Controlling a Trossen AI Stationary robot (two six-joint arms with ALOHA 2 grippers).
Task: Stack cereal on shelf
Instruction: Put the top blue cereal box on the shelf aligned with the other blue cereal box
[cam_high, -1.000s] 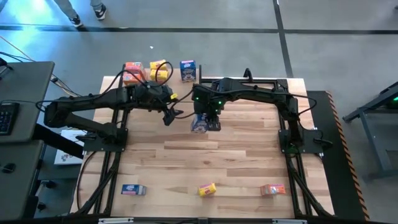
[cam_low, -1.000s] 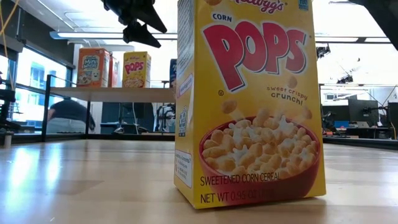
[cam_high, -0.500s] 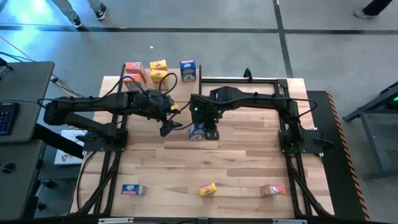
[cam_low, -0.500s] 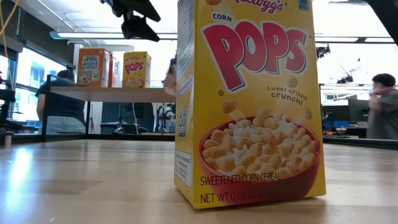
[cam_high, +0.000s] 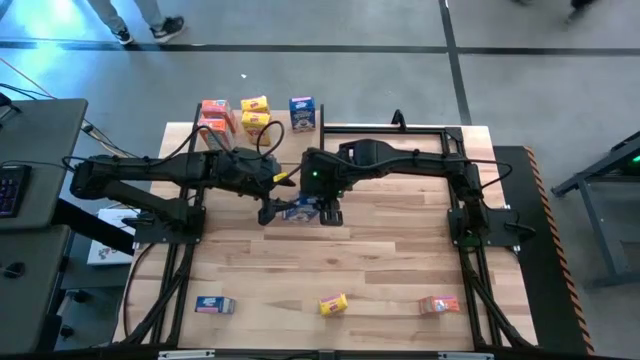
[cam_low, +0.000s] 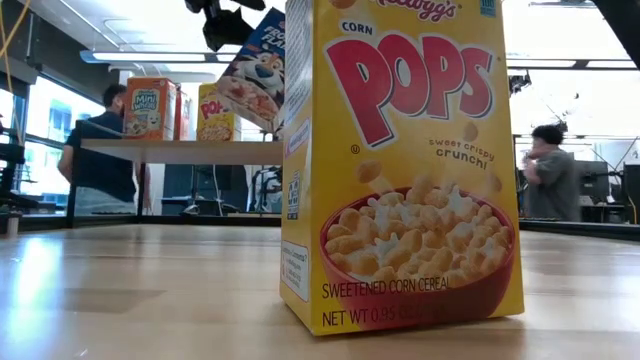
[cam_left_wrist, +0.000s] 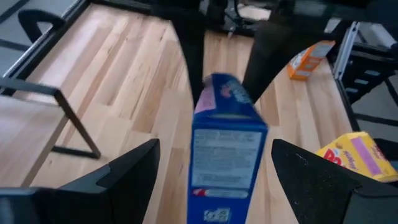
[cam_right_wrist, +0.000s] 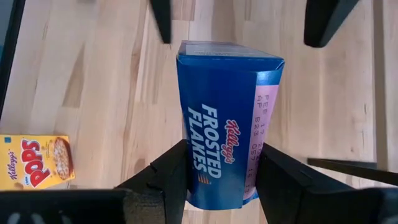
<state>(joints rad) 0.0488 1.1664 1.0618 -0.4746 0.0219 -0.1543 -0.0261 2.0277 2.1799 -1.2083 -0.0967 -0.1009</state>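
Note:
A blue Frosted Flakes cereal box (cam_right_wrist: 224, 124) hangs in the air over the middle of the table, with my right gripper (cam_right_wrist: 222, 158) shut on it. My left gripper (cam_left_wrist: 214, 155) is open, just to the box's left (cam_high: 270, 212). Its fingers stand on either side of the box's free end (cam_left_wrist: 227, 149), with a gap on both sides. The shelf (cam_low: 180, 150) stands at the far left. It carries two orange boxes (cam_low: 150, 108), two yellow boxes (cam_low: 215, 120) and a blue box (cam_high: 302, 112), all upright. My right gripper pinches the blue box between its two fingers (cam_right_wrist: 168, 174), on its two opposite broad sides (cam_right_wrist: 252, 168) near the end closest to the wrist. The fingers slant down from the table's right. The box is clear of the table and tilted, its free end toward my left gripper.
Three more boxes rest along the near edge: a blue one (cam_high: 213, 305), a yellow Corn Pops box (cam_high: 333, 305) and an orange one (cam_high: 438, 305). Black frame rails (cam_high: 470, 200) run along the table's sides. People show in the room behind the table.
My right gripper has carried the blue box toward the table's left and a little up. The box has tipped so that its free end points at my left gripper. My left gripper has swung toward the near edge, and its open fingers now stand around that end.

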